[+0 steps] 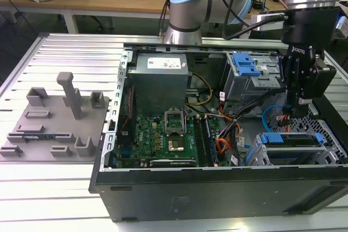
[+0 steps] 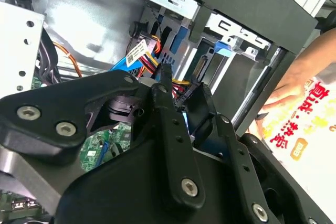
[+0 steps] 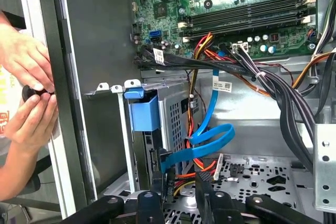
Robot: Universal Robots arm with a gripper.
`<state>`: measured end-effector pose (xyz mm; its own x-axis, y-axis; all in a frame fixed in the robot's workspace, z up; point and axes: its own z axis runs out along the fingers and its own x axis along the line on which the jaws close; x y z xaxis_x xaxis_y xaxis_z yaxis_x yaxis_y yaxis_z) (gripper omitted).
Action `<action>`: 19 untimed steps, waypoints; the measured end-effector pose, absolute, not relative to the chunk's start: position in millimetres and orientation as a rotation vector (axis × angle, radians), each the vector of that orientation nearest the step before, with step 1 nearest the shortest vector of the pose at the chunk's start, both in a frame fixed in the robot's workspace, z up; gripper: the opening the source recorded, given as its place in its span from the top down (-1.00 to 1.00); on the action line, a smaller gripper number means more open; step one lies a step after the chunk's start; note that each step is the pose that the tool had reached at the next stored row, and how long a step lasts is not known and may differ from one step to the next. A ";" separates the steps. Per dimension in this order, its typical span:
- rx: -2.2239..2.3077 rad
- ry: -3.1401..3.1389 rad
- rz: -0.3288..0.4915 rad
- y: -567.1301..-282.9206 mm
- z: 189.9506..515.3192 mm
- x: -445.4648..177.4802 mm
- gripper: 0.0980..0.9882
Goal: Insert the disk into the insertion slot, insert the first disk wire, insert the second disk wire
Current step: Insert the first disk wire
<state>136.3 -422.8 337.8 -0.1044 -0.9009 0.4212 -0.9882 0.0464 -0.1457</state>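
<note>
The disk [image 1: 288,139] sits in the insertion slot [image 1: 258,155] at the near right of the computer case [image 1: 206,194]; just beyond it, the claw [image 1: 300,108] seems closed on 1 black wire connector [image 2: 185,96].

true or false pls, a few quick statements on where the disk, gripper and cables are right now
1. The disk, in its blue carrier, sits in the insertion slot. True.
2. The gripper hangs over the grey fixture tray. False: it reaches down into the open case, close to the slot, at the exterior view's right.
3. A person's hand is just outside the case wall. True.
4. The blue flat cable lies on the table outside the case. False: it loops inside the case, beside the slot.
5. The fixture tray lies on the table at the exterior view's left of the case. True.
</note>
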 end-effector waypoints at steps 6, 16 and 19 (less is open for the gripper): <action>1.942 -2.103 0.595 -422.8 337.3 136.3 0.37; 1.942 -2.103 0.595 -422.8 337.0 136.3 0.85; 1.942 -2.103 0.595 -422.8 337.0 136.4 0.85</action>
<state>136.4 -422.8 337.0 -0.1043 -0.9003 0.4227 -0.9882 0.0461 -0.1458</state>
